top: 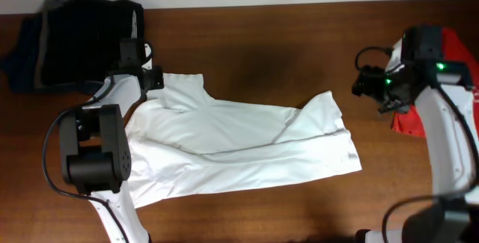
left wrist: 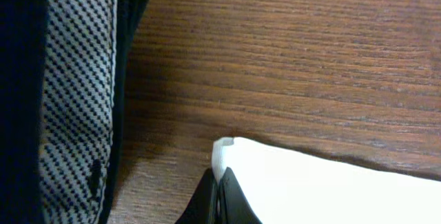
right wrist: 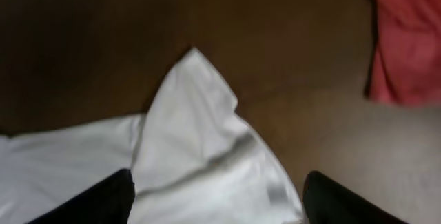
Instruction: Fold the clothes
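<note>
Across the middle of the wooden table (top: pixel 299 41) the white shirt (top: pixel 239 142) lies spread out and wrinkled. Its long axis runs left to right, with one fold already lying diagonally over its right half. I judge it is laid out this way so that each arm can take an end.

At the far left corner a folded stack of dark clothes (top: pixel 75 41) lies just beside the shirt's far-left edge, and it crowds any lift on that side. At the right edge a red garment (top: pixel 455 47) lies well apart from the shirt, partly under the right arm.

The left gripper (left wrist: pixel 218 193) is at the shirt's far-left corner. Its fingers are pressed together on the thin white edge, apparently pinching it to lift or drag that corner. The right gripper (right wrist: pixel 217 186) hovers over the shirt's pointed far-right corner with its fingers spread wide and holding nothing. It looks placed to come down on that corner.
</note>
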Tool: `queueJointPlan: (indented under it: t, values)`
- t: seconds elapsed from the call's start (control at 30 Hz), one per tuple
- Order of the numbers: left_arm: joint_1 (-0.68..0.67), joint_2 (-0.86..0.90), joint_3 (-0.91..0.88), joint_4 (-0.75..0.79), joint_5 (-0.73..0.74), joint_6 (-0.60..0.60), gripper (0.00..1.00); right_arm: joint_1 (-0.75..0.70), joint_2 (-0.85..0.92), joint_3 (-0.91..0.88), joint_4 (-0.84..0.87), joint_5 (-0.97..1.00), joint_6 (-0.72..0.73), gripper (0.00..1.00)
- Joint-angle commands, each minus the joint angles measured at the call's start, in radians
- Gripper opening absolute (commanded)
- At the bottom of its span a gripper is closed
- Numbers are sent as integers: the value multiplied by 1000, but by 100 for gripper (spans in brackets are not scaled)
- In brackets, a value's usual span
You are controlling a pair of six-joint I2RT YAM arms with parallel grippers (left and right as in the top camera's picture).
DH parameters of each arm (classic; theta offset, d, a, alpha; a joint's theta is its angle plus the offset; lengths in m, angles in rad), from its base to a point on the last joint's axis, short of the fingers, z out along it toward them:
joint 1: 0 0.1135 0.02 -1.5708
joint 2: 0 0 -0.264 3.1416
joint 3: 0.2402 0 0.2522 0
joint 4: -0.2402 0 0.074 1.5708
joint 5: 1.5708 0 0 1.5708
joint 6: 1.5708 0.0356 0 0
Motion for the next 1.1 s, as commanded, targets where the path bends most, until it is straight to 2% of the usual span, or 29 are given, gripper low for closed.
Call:
queueJointPlan:
  t: [0.0,0.07,0.2,0.37,0.4,0.5,0.57,0.67,0.8,0.9,0.97,1.07]
  values:
    - [9,55,-11,2,-17,8,1,12,136,12,96,-19,-19,76]
    - [9,55,-11,1,-17,8,1,48,238,12,171,-60,-19,66]
    - [9,55,-11,-3,-17,8,4,144,418,12,290,-32,-19,66]
    - [9,55,-11,-4,-13,8,2,143,510,12,338,-32,-19,64]
    - [9,55,-11,-4,-13,8,1,143,510,12,346,-29,-19,59]
    - [8,55,-11,-6,34,8,1,143,511,12,360,-21,-19,23]
    - [8,55,-11,-15,37,8,1,143,511,12,354,-6,-19,4]
    - [8,-25,-8,-120,36,12,0,113,510,55,249,14,-18,4]
    - [8,-287,-8,-263,37,12,0,64,510,330,-109,17,-23,4]
    - [9,-432,-8,-460,36,-8,0,63,505,430,-290,39,-23,4]
    - [11,-495,-8,-576,37,-53,0,62,502,432,-340,91,-22,4]
    - [11,-626,-8,-847,35,-90,0,36,499,431,-435,121,-22,4]
